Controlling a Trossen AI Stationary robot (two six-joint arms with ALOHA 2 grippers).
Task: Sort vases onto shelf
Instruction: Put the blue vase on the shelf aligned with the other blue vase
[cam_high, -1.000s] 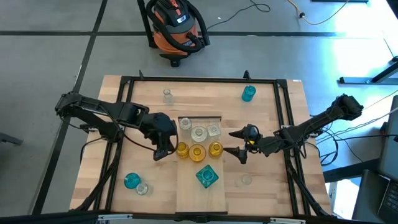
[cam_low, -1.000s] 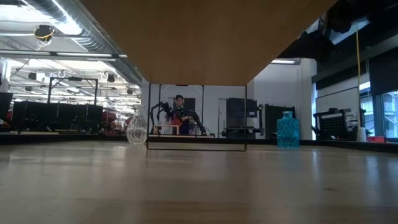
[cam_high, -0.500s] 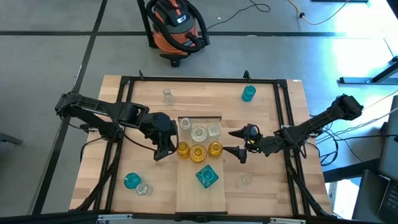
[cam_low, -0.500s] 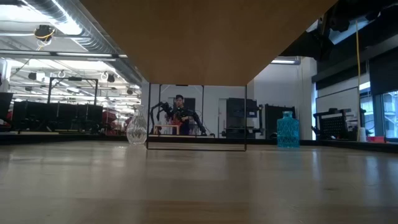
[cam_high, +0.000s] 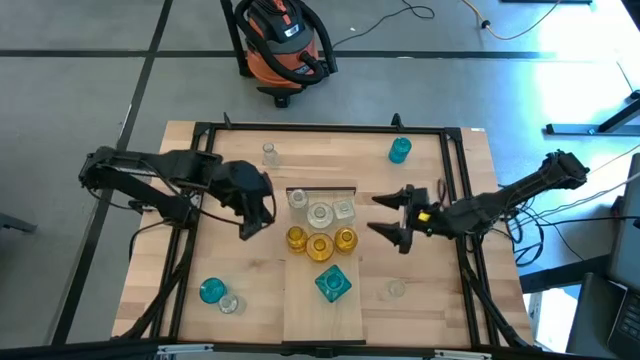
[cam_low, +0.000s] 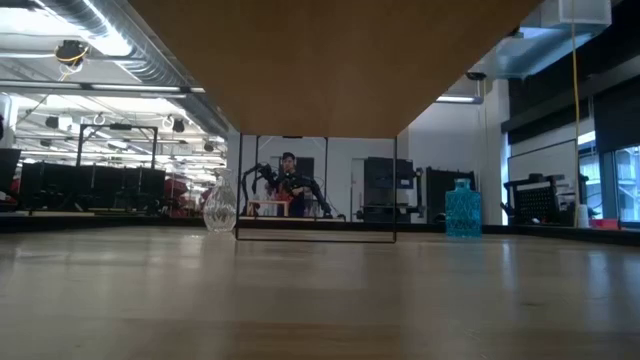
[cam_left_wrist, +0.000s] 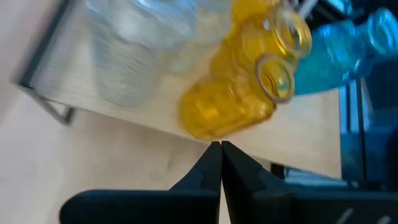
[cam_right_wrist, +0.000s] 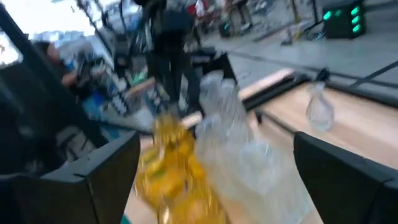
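L gripper (cam_high: 245, 232): jaws pressed together, nothing between them, hanging just off the left edge of the long pale wooden shelf (cam_high: 322, 310), level w/ the amber row. R gripper (cam_high: 392, 215): jaws spread wide, empty, just off the shelf's right edge, tips aimed at the shelf.

Shelf's long axis runs from mid-tabletop toward the near edge; thin black bar (cam_high: 321, 187) at its far end. On it, all upright, mouths up: a far row of three clear glass vases (cam_high: 320, 212), then a row of three amber-yellow round glass vases (cam_high: 319, 242), the two rows close together. Nearer still and apart from them, one teal-blue square glass vase (cam_high: 333, 284), set corner-on to the shelf edges.

Off the shelf, on the darker slatted wooden tabletop (cam_high: 236, 282): a teal round vase (cam_high: 211, 291) w/ a small clear vase (cam_high: 229, 304) touching or just beside it, near-left corner; a clear vase (cam_high: 396, 290) near-right; a small clear narrow vase (cam_high: 269, 153) far-left; a teal vase (cam_high: 400, 150) far-right. All upright.

Orange-and-black shop vacuum (cam_high: 281, 45) on the floor beyond the tabletop.
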